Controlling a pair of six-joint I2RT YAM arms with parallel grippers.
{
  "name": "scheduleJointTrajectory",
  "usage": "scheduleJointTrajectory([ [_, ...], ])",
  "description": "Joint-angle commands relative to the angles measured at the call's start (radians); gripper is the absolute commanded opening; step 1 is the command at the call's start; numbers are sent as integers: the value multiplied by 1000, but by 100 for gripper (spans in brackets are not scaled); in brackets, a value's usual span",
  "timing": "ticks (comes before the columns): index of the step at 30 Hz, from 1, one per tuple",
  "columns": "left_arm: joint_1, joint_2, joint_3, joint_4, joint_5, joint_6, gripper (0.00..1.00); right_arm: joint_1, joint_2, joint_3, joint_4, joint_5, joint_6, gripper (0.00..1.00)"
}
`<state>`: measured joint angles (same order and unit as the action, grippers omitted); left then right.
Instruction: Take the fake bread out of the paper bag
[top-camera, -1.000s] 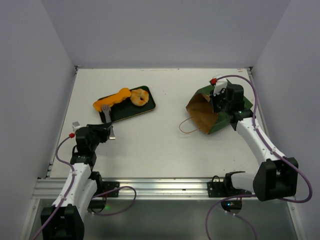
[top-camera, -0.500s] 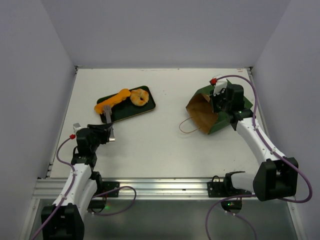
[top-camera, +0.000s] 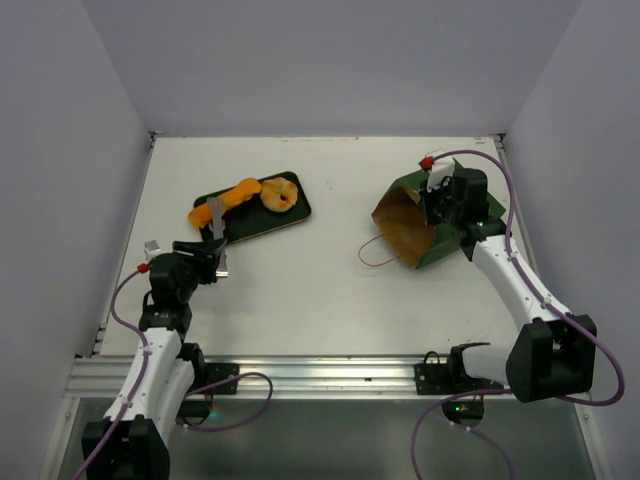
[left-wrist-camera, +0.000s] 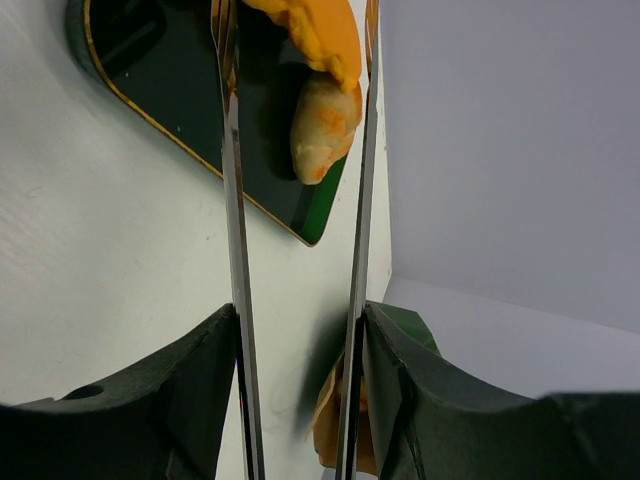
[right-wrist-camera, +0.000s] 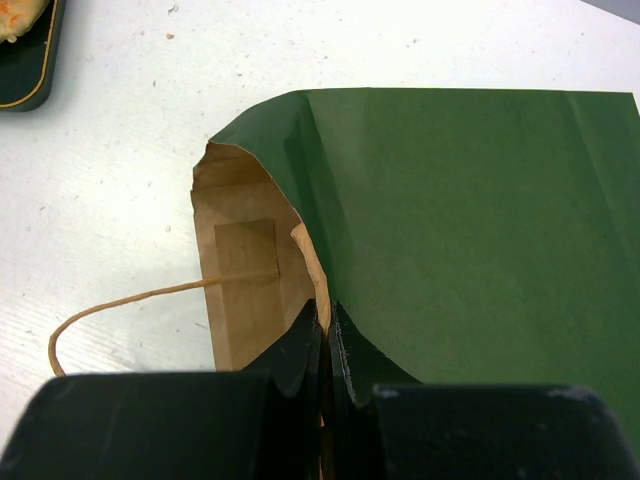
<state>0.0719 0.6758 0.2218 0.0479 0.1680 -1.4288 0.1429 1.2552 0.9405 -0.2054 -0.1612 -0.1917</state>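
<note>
My left pincer (top-camera: 214, 241) is part open and holds metal tongs. Its two fingers (left-wrist-camera: 233, 200) stand apart at the near left corner of the dark green tray (top-camera: 252, 224). The long orange loaf (top-camera: 226, 201) lies on this tray, and its near end is at the tips of the tongs. I cannot tell if the tongs touch it. A golden round roll (top-camera: 280, 195) lies on the same tray, just beside the far end of the loaf.

My right pincer (right-wrist-camera: 326, 338) is clenched on the rim of the paper bag (right-wrist-camera: 470, 200), at its mouth. The bag lies on its side on the white table (top-camera: 300, 290), well apart from the tray, and its brown inside faces left. One twine handle (right-wrist-camera: 120, 299) rests on the table in front of the mouth. In the part of the bag that I can see into, no bread shows.
</note>
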Motion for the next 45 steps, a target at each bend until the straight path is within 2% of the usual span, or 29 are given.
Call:
scheduleJointTrajectory([
  [1, 9, -18, 51, -9, 53, 7, 54, -3, -37, 7, 27, -28, 1, 0],
  [11, 9, -62, 83, -121, 123, 8, 54, -3, -42, 7, 26, -31, 3, 0],
  [17, 9, -76, 91, -117, 166, 7, 53, -3, -45, 9, 26, -31, 3, 0],
  [26, -15, 1, 168, -22, 372, 90, 41, -5, -51, 14, 9, -70, -31, 0],
  [31, -64, 28, 192, 23, 462, 139, 39, -3, -63, 18, -20, -127, -104, 0],
  [33, -133, 39, 194, 43, 493, 165, 39, -3, -68, 18, -37, -153, -153, 0],
  [40, -291, 24, 160, 58, 524, 231, 39, -5, -83, 20, -114, -297, -333, 0],
  [45, -369, -18, 113, 59, 544, 248, 39, -5, -82, 21, -152, -328, -385, 0],
])
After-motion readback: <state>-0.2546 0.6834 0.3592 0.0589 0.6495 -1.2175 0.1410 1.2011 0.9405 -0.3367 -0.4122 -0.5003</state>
